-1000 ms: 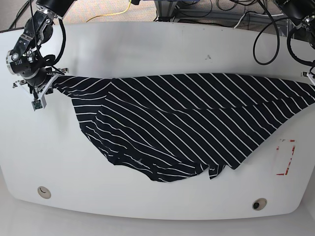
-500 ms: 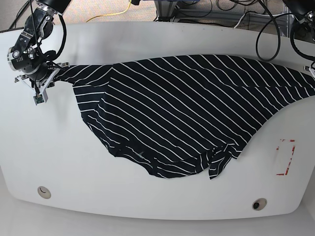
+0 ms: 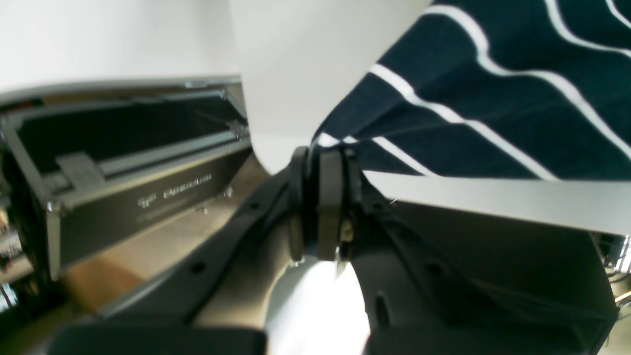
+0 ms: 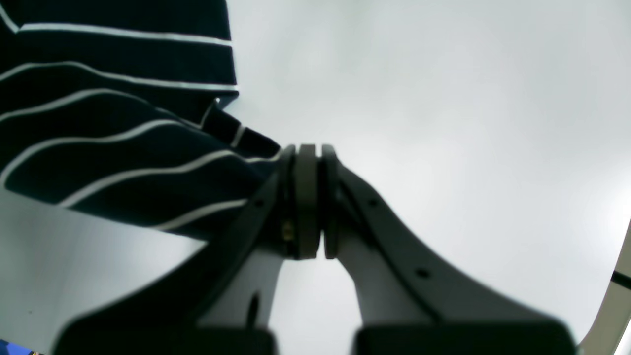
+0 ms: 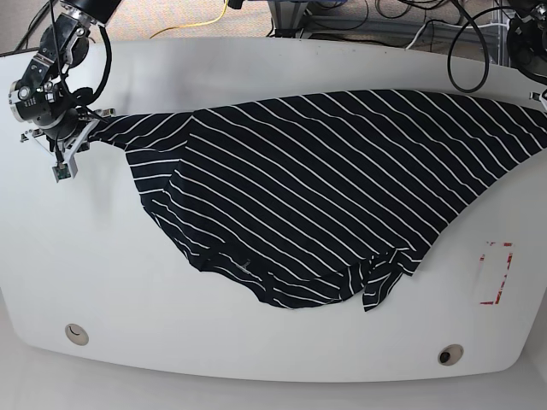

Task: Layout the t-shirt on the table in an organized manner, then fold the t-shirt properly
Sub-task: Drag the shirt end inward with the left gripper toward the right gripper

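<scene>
**Striped shirt stretched between two clamped grippers**

The table point(image 5: 282, 64) fills the base view, a white top with rounded corners. Across its upper half lies the t-shirt point(image 5: 316, 188), dark navy with thin white diagonal stripes, spread wide from one side edge to the other. Its lower hem sags toward the near edge in a curve, with a small bunched fold near the bottom middle.

On the base view's left, the right gripper point(image 5: 81, 137) sits at the shirt's corner; the right wrist view shows its jaws pressed together on a pinch of striped cloth point(image 4: 148, 162) above the bare tabletop. On the base view's right edge, the shirt runs out to the table's side, where the left gripper point(image 3: 320, 148) pinches the fabric's tip, jaws closed on it, just past the table edge.

Near the front right is a red-outlined rectangle mark point(image 5: 497, 273). Two small round fittings point(image 5: 77, 333) sit near the front corners.
</scene>
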